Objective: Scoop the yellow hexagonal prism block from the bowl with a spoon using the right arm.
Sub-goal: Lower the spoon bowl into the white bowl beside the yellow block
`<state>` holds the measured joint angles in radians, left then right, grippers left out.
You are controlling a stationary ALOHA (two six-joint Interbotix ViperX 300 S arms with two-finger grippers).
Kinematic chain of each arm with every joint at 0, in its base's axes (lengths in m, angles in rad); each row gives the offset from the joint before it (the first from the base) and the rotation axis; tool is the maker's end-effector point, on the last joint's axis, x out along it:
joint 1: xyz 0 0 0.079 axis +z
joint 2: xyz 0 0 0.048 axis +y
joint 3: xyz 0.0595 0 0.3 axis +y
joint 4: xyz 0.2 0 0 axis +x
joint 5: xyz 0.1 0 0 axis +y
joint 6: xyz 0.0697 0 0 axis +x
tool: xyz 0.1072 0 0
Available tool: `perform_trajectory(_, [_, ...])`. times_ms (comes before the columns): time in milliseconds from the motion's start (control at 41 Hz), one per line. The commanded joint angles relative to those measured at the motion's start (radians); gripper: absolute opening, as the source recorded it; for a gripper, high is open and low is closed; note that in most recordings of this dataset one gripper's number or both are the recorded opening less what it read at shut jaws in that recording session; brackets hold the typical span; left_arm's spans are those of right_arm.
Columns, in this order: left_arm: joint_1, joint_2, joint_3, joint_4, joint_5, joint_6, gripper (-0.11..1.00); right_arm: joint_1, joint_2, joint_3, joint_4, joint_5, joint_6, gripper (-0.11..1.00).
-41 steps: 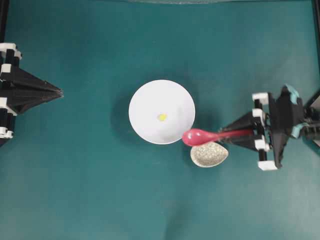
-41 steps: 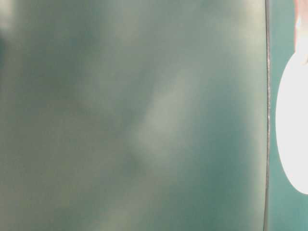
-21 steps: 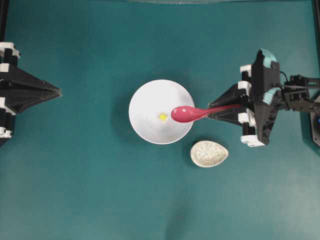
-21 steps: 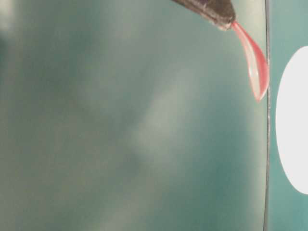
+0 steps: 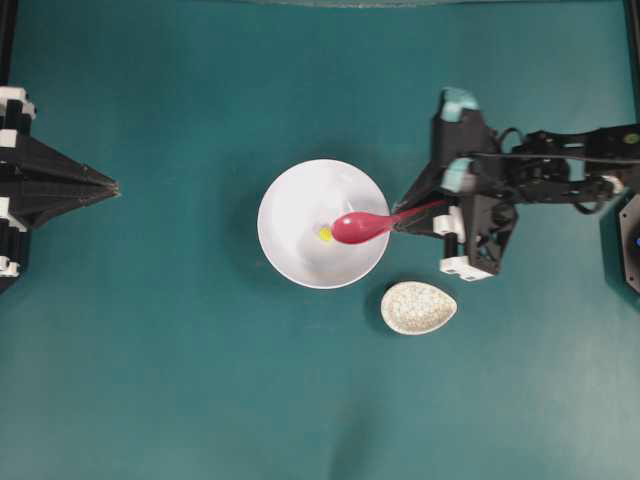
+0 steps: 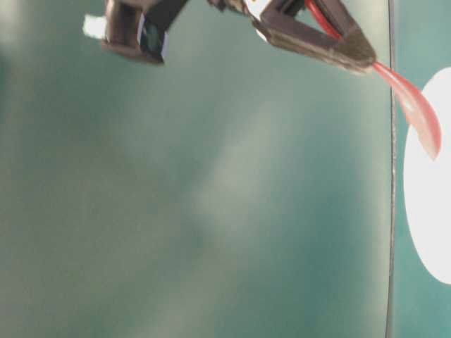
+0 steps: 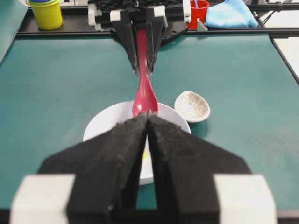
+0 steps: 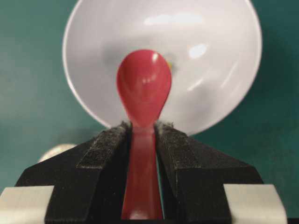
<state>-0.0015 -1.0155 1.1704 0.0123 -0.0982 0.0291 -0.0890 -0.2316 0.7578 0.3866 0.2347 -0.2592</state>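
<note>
The red spoon (image 5: 358, 227) is hovering over the white bowl (image 5: 300, 190), scoop beside the yellow block (image 5: 325, 234).

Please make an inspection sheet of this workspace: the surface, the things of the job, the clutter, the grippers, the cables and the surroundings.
Surface: teal table mat, no spill seen.
Job's things: large round white bowl near the middle; tiny yellow hexagonal block inside it; glossy pink-red soup spoon with its scoop over the bowl, beside the block.
Clutter: small speckled off-white teardrop dish on the mat beside the bowl, apart from it.
Grippers: right gripper shut on the spoon's handle; left gripper shut, empty, away from the bowl.
Cables: black cables along the right arm, clear of the bowl.
Surroundings: yellow cup, red cup and blue cloth behind the table's far edge.
</note>
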Motion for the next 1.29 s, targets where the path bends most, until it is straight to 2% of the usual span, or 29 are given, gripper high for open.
perform_trajectory(0, [0.002,0.005,-0.026,0.003,-0.008,0.002,0.09,-0.011,0.021,-0.061,-0.002,0.049,0.003,0.24])
perform_trajectory(268, [0.002,0.003,-0.026,0.003,0.002,0.002,0.09,-0.029,0.092,-0.14,-0.002,0.141,0.005,0.24])
perform_trajectory(561, [0.003,0.002,-0.026,0.003,0.005,0.002,0.09,-0.054,0.095,-0.138,-0.002,0.147,0.011,0.24])
perform_trajectory(1267, [0.002,0.002,-0.028,0.008,0.005,0.003,0.09,-0.054,0.16,-0.15,-0.002,0.167,0.011,0.24])
